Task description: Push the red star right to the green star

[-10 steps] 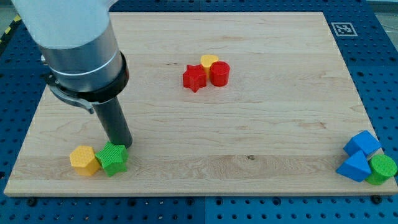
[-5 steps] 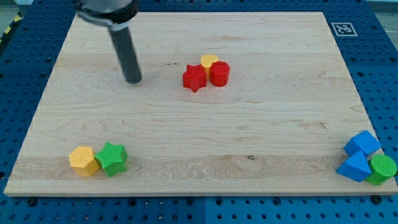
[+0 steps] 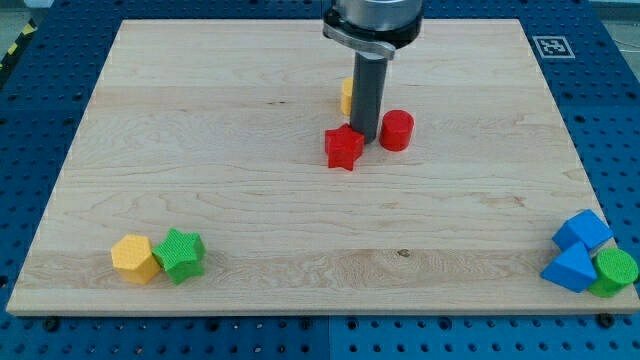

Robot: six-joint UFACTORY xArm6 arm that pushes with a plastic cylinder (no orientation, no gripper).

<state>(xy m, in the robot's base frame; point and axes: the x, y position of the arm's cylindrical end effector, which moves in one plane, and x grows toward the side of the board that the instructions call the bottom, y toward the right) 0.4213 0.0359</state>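
Observation:
The red star [image 3: 344, 148] lies near the middle of the wooden board. My tip [image 3: 364, 137] stands just to its upper right, touching or nearly touching it, between it and a red cylinder [image 3: 397, 130]. The green star [image 3: 182, 254] lies at the view's lower left, far from the red star. A yellow block [image 3: 346, 96] is mostly hidden behind my rod.
A yellow hexagonal block [image 3: 135, 258] touches the green star's left side. At the view's lower right corner sit a blue cube [image 3: 582, 231], a blue triangular block [image 3: 570, 268] and a green cylinder [image 3: 614, 271]. The board's bottom edge [image 3: 320, 310] runs just below them.
My rod swept from the upper left across to the red cluster. The red star slid down and right, the red cylinder moved right, and the two now lie apart.

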